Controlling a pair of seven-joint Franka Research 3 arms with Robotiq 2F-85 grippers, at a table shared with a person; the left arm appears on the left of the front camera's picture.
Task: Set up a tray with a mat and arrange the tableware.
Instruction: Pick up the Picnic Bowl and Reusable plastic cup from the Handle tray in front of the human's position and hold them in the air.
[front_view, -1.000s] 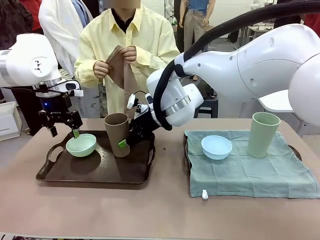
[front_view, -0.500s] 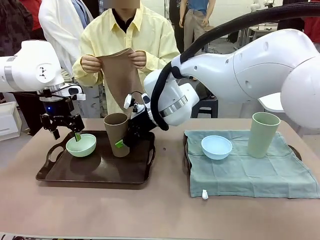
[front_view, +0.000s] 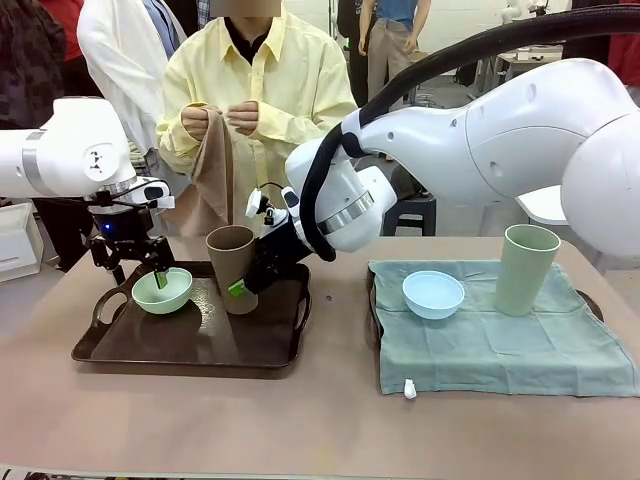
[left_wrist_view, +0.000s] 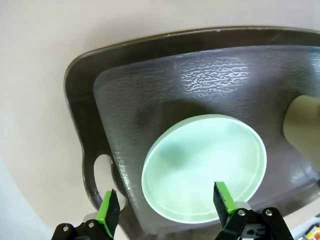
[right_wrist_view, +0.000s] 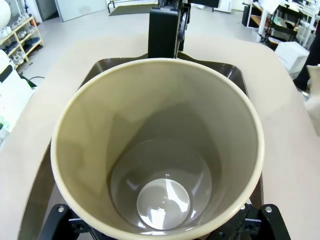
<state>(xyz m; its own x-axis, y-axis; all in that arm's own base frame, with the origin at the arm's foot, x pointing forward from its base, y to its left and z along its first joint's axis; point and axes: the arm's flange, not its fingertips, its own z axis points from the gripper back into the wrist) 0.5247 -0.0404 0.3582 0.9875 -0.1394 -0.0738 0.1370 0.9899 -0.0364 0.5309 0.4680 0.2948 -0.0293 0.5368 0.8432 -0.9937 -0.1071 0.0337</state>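
On the dark brown tray (front_view: 190, 345) stand a mint green bowl (front_view: 163, 291) and a brown tumbler (front_view: 232, 262). My left gripper (front_view: 140, 274) hangs open over the bowl's left rim. In the left wrist view, one green fingertip (left_wrist_view: 223, 196) is over the bowl (left_wrist_view: 202, 167) and the other is outside it. My right gripper (front_view: 240, 286) has its jaws wide around the tumbler's (right_wrist_view: 157, 145) lower part, and I cannot tell if they touch it. A person across the table holds a brown mat (front_view: 210, 185) bunched in both hands.
On the right, a second tray (front_view: 592, 303) carries a green mat (front_view: 500, 350) with a light blue bowl (front_view: 433, 294) and a pale green tumbler (front_view: 527, 270). A small white item (front_view: 409, 389) lies at that mat's front edge. Bare table runs along the front.
The person spread the brown mat out, then gathered it into a bunch. My left gripper shifted slightly right toward the bowl. The right gripper and tumbler barely moved.
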